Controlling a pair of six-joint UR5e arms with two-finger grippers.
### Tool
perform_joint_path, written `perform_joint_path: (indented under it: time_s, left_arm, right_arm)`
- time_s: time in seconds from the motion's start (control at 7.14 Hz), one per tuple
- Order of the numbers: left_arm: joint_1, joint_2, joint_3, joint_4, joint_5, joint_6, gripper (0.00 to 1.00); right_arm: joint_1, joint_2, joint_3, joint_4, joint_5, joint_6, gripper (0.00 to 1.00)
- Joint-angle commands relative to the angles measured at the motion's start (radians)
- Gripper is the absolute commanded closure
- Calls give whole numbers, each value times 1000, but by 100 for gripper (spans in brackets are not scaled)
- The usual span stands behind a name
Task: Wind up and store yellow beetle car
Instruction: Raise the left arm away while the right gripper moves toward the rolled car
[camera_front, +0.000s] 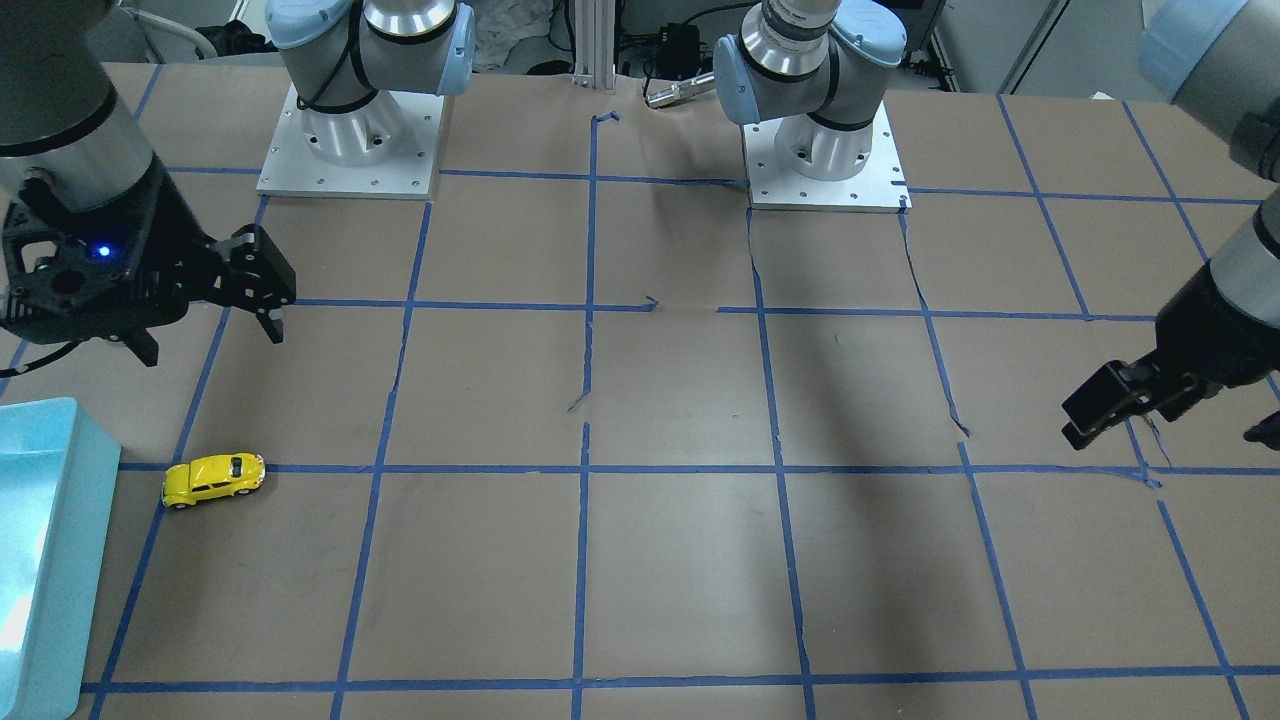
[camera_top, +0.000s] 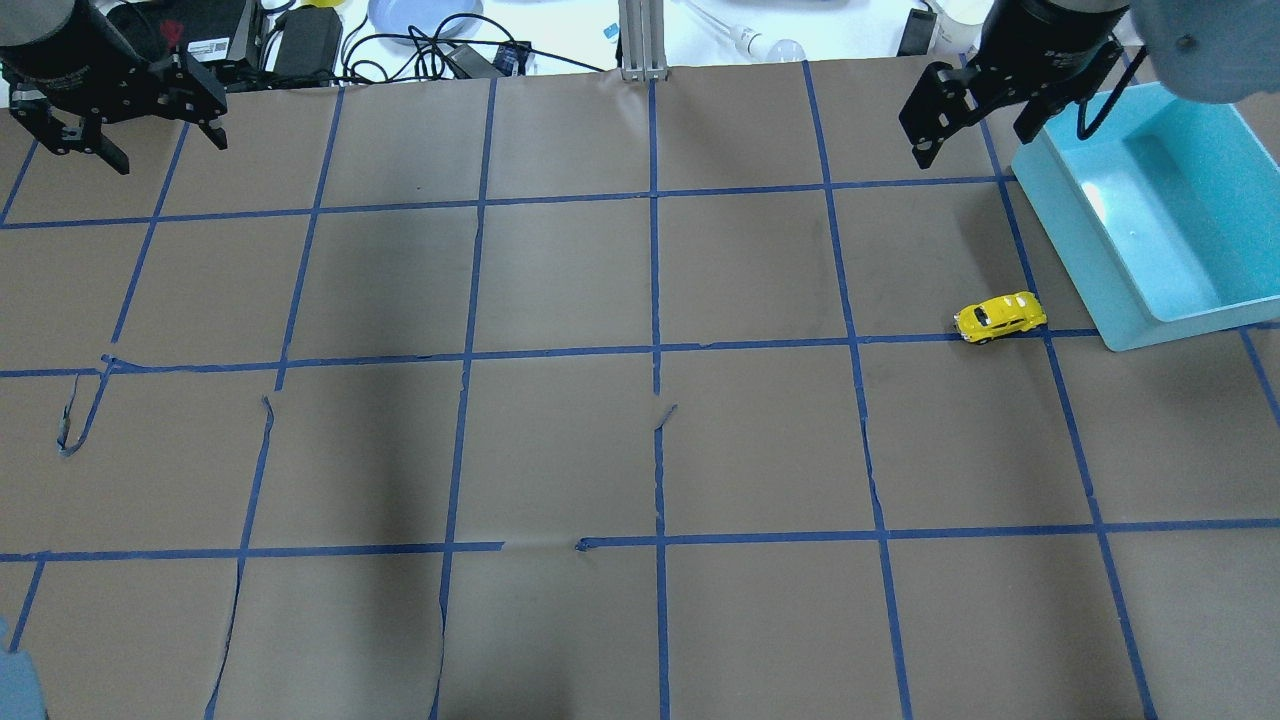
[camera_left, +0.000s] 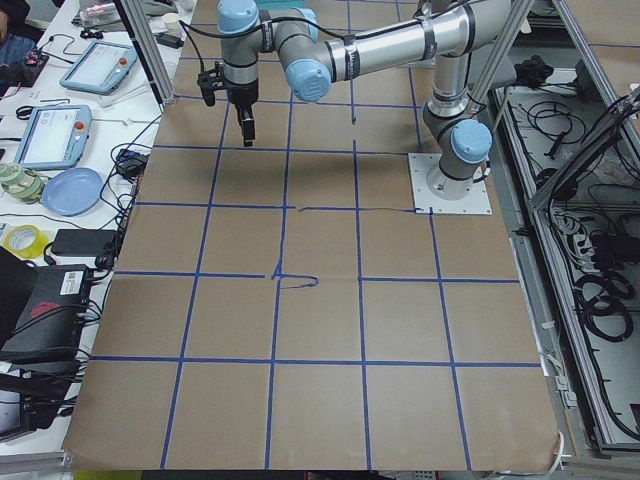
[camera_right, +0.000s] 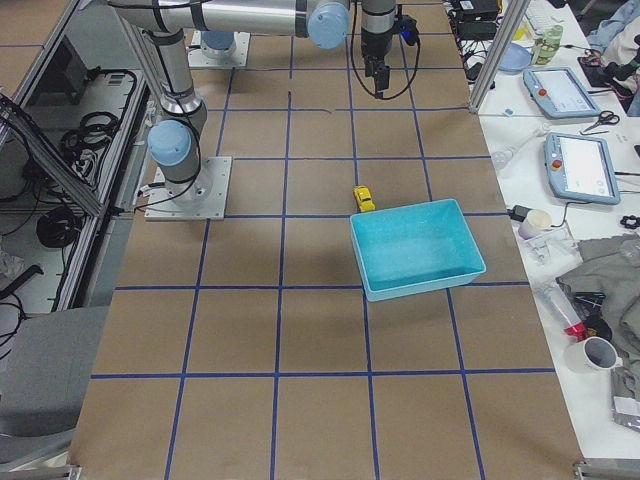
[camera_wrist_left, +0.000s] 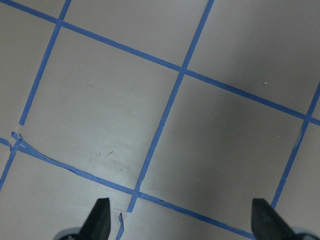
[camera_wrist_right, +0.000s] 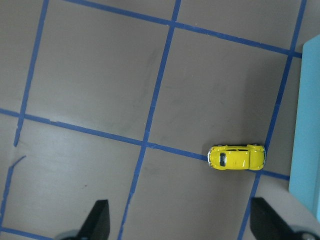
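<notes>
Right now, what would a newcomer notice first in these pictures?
The yellow car sits alone on a blue tape line, beside the turquoise bin but not touching it, on the robot's right. The right gripper hangs open near them; the left gripper hangs open at the far left.

The toy car (camera_top: 1000, 318) stands on the worktop (camera_top: 640, 450) just beside the bin (camera_top: 1075, 250), which lies along the worktop's right edge.

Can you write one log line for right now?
small glossy yellow beetle toy car: outside, beside light-blue plastic bin | left claw: open, empty | right claw: open, empty
</notes>
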Motion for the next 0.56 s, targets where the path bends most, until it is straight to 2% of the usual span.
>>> perform_joint_path:
  time_s: [0.0,0.14,0.28,0.42]
  left_arm:
    - [-39,76,-13,-60,14,162,0]
    - [-40,98,-15,-63,35,236,0]
    - [-43,105,-19,-65,119,235,0]
    - [-50,96,-47,-97,212,229,0]
  right_arm:
    - [-63,71,8,-10,26,-341,0]
    - [-71,139,8,-71,14,-553,0]
    - [-110,205,8,-170,20,-753,0]
    - [-156,232,13,-174,16,-917,0]
